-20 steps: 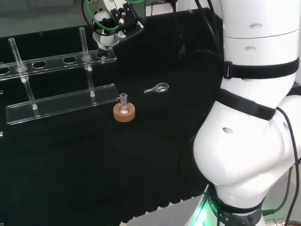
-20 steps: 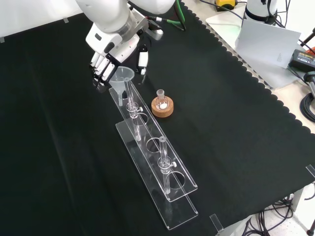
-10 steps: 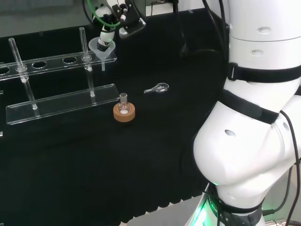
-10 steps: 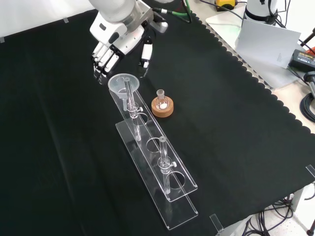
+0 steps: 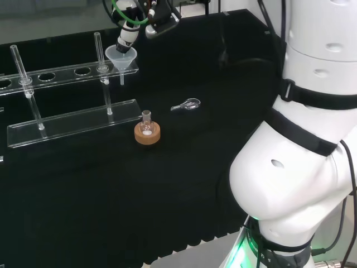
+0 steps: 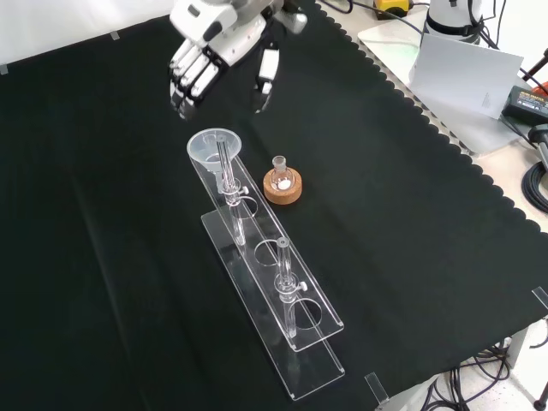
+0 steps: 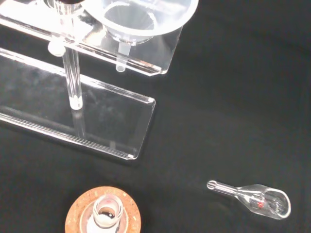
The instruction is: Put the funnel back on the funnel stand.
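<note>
- Since funnel (image 6: 216, 145) sits in end hole of funnel stand (image 6: 282, 295), spout hanging thru, it needs no support;
- hand (image 6: 199, 64) above it, fingers relaxed, holding nothing; task looks done.

The black cloth (image 6: 411, 223) bears a clear funnel stand (image 6: 282, 342), a cork ring (image 6: 282, 190) and a glass scoop (image 5: 187, 105).

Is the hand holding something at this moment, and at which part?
Nothing is held: the hand is open above the funnel, which sits in the funnel stand.
</note>
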